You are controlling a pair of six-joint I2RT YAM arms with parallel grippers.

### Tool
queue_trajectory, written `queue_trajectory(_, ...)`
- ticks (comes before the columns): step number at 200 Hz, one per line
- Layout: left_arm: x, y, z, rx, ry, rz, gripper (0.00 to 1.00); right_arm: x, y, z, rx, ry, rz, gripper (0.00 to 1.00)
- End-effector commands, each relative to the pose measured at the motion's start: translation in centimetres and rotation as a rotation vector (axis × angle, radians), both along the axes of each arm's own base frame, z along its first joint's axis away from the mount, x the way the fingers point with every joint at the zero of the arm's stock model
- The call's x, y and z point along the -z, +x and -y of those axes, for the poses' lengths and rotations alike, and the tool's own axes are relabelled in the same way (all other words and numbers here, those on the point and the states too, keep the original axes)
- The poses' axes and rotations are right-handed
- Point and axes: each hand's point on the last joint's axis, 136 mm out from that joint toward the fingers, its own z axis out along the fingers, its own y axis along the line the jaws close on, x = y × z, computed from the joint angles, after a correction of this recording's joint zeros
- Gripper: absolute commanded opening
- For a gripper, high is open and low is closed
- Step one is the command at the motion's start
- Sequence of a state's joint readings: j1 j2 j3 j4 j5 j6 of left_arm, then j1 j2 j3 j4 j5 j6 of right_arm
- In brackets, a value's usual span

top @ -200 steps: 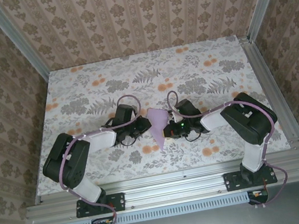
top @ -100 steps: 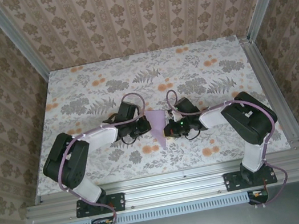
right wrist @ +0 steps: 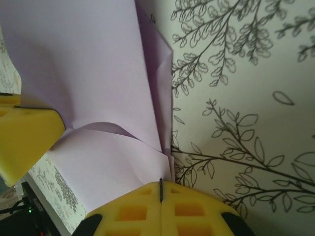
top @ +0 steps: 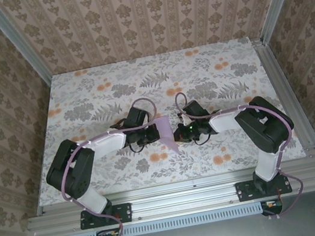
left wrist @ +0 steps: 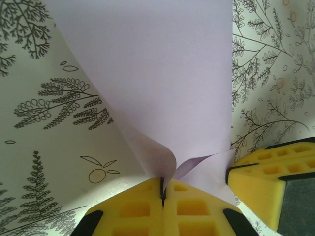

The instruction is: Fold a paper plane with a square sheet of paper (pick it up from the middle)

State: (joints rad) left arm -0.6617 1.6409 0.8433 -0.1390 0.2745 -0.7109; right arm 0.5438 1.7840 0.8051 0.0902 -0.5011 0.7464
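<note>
From above, the left gripper (top: 154, 132) has moved in over the last second from just beside the thin pale lilac paper sheet (top: 165, 132) and closed on its edge. The sheet, folded to a point, has tilted and now spans between it and the right gripper (top: 178, 133), which has stayed clamped on the opposite edge. With both arms holding, the next crease can probably begin. In the left wrist view, the left gripper (left wrist: 162, 196) has its yellow jaws pressed together on a curled corner of the sheet (left wrist: 157, 73), which fans out ahead of the fingertips, with a right-gripper pad (left wrist: 258, 179) close by. In the right wrist view, the right gripper (right wrist: 161, 194) likewise pinches the sheet (right wrist: 88, 73), which rises ahead and to its left.
</note>
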Motion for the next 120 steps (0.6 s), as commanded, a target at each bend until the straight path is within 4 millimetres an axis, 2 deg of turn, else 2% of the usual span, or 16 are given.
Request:
queue_trajectory(1,0.1,0.2,-0.4,0.019,0.051,0.017,0.05,0.4,0.4,1.1,0.018,-0.066,-0.003,0.01)
queue_trajectory(72,-0.2,0.3,-0.4,0.047,0.075,0.029,0.07,0.4,0.5,0.2,0.0,-0.061,-0.002,0.02)
queue_trajectory(120,-0.5,0.4,-0.3,0.054,0.086,0.037,0.09,-1.5,0.5,0.4,0.002,-0.062,0.034,0.03)
